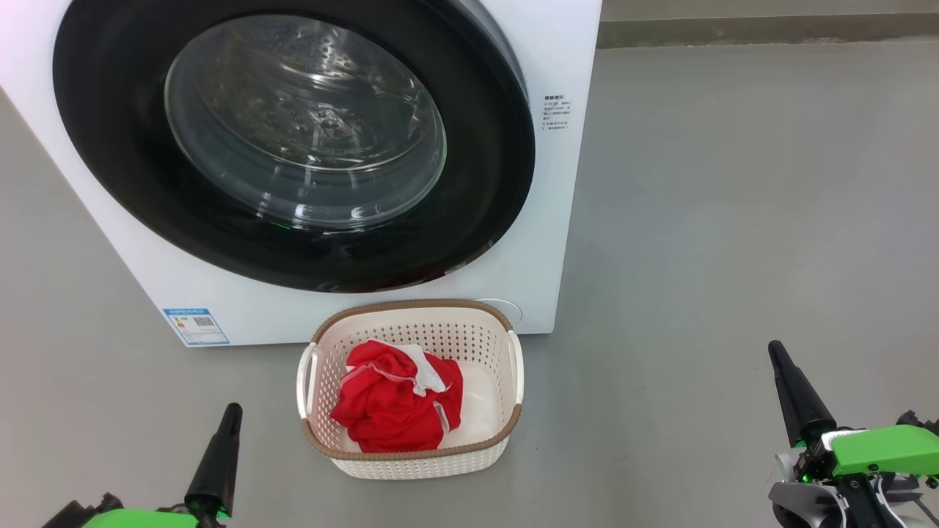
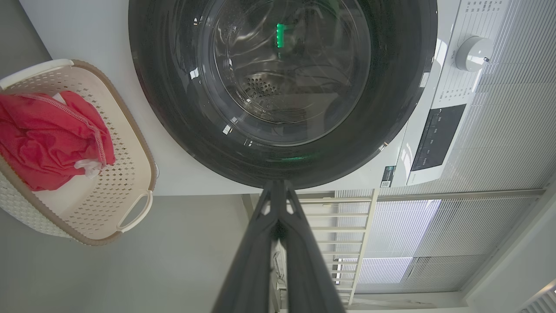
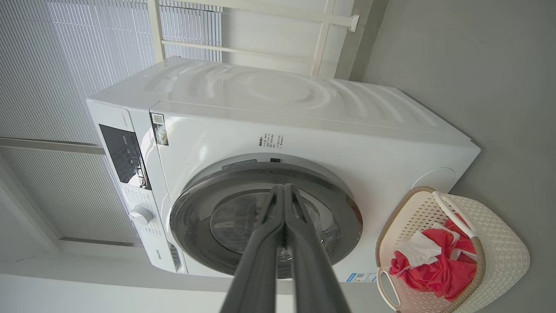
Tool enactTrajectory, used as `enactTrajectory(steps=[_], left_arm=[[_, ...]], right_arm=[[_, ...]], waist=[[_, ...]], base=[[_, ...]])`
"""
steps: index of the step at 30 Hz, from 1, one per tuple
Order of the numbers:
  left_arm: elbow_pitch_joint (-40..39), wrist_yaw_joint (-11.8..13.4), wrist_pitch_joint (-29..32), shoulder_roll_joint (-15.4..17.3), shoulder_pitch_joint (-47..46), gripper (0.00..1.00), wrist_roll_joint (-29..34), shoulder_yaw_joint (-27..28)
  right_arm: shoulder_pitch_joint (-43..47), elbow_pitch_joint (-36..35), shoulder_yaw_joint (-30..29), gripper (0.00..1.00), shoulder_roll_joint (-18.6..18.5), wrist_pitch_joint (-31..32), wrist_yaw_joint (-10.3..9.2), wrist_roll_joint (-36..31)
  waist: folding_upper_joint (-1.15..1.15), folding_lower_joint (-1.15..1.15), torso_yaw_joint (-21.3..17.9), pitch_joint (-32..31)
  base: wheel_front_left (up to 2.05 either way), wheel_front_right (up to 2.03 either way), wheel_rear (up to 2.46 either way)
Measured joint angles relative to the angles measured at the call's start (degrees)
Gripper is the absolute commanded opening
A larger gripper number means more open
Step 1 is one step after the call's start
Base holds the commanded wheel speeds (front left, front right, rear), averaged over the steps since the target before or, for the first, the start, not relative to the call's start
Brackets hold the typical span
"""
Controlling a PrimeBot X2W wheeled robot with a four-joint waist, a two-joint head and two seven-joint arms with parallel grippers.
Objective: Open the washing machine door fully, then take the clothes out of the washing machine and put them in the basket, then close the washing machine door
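Red clothes (image 1: 396, 403) lie heaped in the cream basket (image 1: 418, 463), which stands on the floor (image 1: 733, 220) just before the washing machine (image 1: 557, 220); the washing machine door (image 1: 117, 147) appears shut against the front, so the closing step looks complete, and the next move calls only for confirming it has caught. Left gripper (image 1: 233, 408) and right gripper (image 1: 776, 350) sit low, well apart from the basket; fingers pressed together, empty, pointing toward the machine.

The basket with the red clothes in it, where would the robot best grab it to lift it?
Probably by one side handle of the basket, coming down from above. Each handle is a pale loop standing off the short wall, with a gap to hook through. The clothes sit in the middle, so both handles are free.
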Motion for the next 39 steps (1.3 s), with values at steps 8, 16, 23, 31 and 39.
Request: enactTrajectory(steps=[8, 16, 23, 31, 39], left_arm=[[0.00, 0.00, 0.00, 0.00, 0.00, 0.00, 0.00, 0.00], [0.00, 0.00, 0.00, 0.00, 0.00, 0.00, -0.01, 0.00], [0.00, 0.00, 0.00, 0.00, 0.00, 0.00, 0.00, 0.00], [0.00, 0.00, 0.00, 0.00, 0.00, 0.00, -0.01, 0.00], [0.00, 0.00, 0.00, 0.00, 0.00, 0.00, -0.01, 0.00]], right_arm=[[0.00, 0.00, 0.00, 0.00, 0.00, 0.00, 0.00, 0.00], [0.00, 0.00, 0.00, 0.00, 0.00, 0.00, 0.00, 0.00], [0.00, 0.00, 0.00, 0.00, 0.00, 0.00, 0.00, 0.00], [0.00, 0.00, 0.00, 0.00, 0.00, 0.00, 0.00, 0.00], [0.00, 0.00, 0.00, 0.00, 0.00, 0.00, 0.00, 0.00]], waist=[[0.00, 0.00, 0.00, 0.00], [0.00, 0.00, 0.00, 0.00], [0.00, 0.00, 0.00, 0.00], [0.00, 0.00, 0.00, 0.00], [0.00, 0.00, 0.00, 0.00]], base=[[0.00, 0.00, 0.00], [0.00, 0.00, 0.00], [0.00, 0.00, 0.00], [0.00, 0.00, 0.00], [0.00, 0.00, 0.00]])
